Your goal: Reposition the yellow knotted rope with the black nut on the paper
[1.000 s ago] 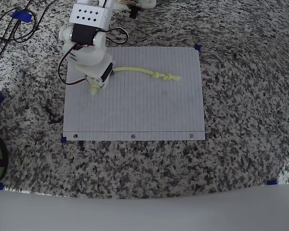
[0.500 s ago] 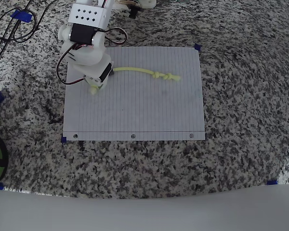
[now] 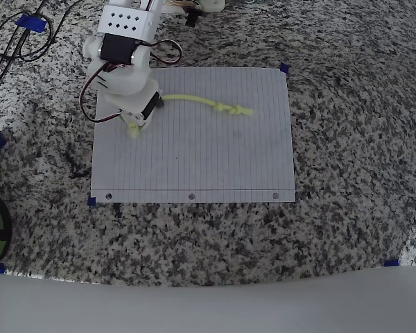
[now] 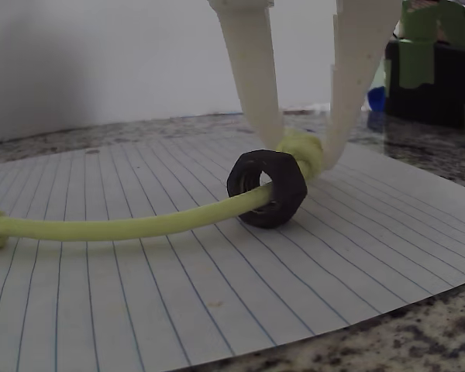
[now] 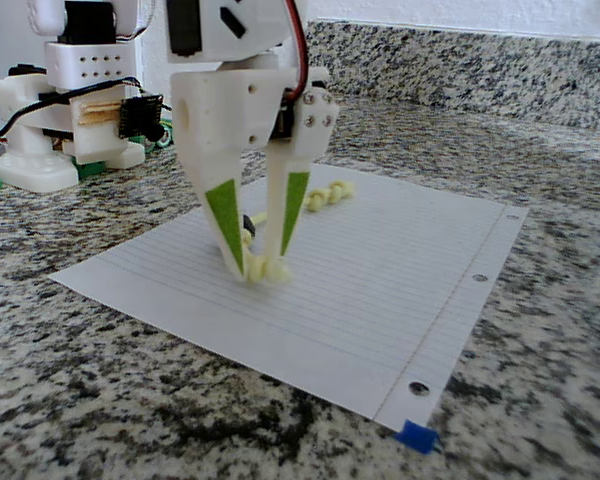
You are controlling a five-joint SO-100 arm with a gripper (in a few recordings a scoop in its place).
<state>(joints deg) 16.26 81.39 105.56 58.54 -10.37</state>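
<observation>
Wrist view: black nut [image 4: 266, 188] on yellow knotted rope [image 4: 124, 225], beside gripper [image 4: 301, 152].

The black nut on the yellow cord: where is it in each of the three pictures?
Overhead view: the black nut peeks out at the arm's edge, upper left of the paper.
Wrist view: centre of the picture, the black nut is threaded on the yellow knotted rope.
Fixed view: a dark speck behind the gripper.
Shared landmark: the rope's knot at the fingertips.

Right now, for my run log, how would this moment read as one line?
hand: shut on yellow rope end knot | black nut: on rope, beside fingertips | rope: on paper
</observation>
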